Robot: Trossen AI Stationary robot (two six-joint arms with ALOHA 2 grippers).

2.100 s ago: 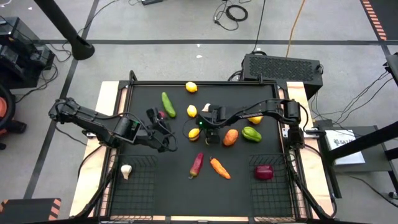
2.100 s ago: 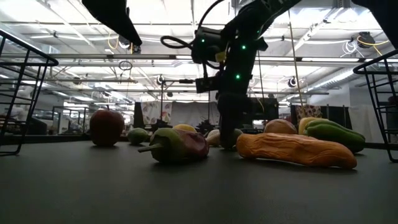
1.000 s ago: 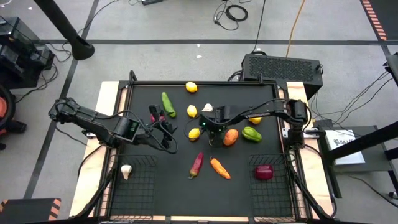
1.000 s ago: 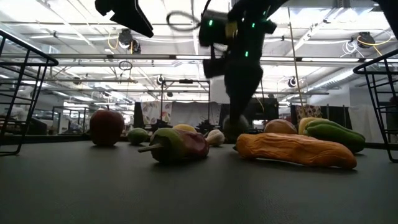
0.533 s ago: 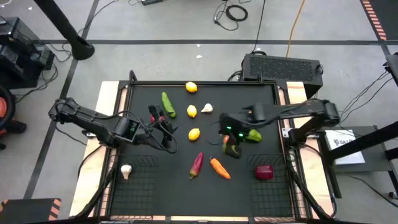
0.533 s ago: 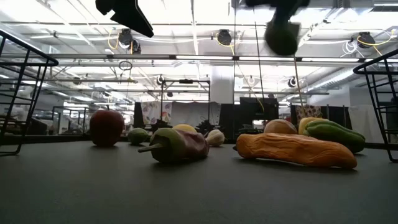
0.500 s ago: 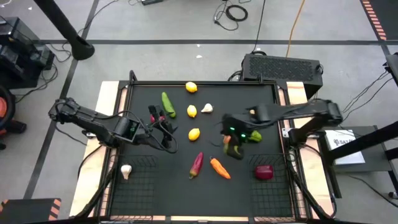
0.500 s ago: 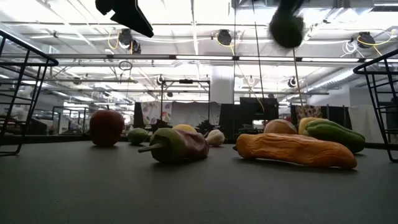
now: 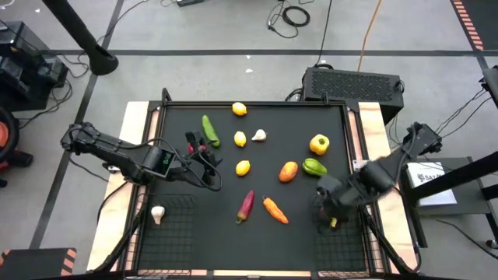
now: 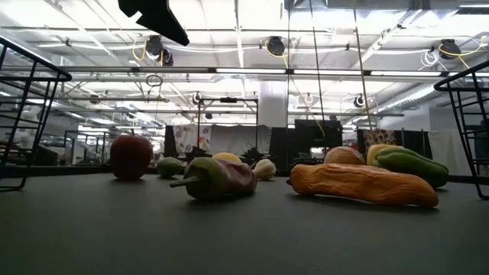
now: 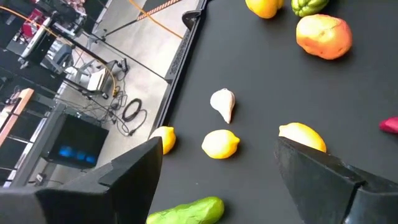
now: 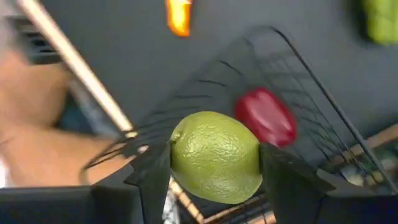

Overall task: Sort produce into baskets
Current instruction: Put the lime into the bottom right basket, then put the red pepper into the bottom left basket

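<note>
Table (image 9: 187, 233) black, seen from overhead. Left arm enters from 9 o'clock; left gripper (image 9: 204, 159) sits just below a green cucumber (image 9: 210, 130), fingers apart. Right arm enters from 3 o'clock; right gripper (image 9: 327, 208) over the right basket (image 9: 342, 241) at 5 o'clock; its contents hidden. Left basket (image 9: 167, 229) at 7 o'clock holds a garlic (image 9: 158, 212). Loose on table: three lemons (image 9: 240, 109), second garlic (image 9: 259, 135), yellow pepper (image 9: 319, 143), green pepper (image 9: 314, 166), orange fruit (image 9: 289, 171), red chili (image 9: 246, 204), carrot (image 9: 274, 209).
</note>
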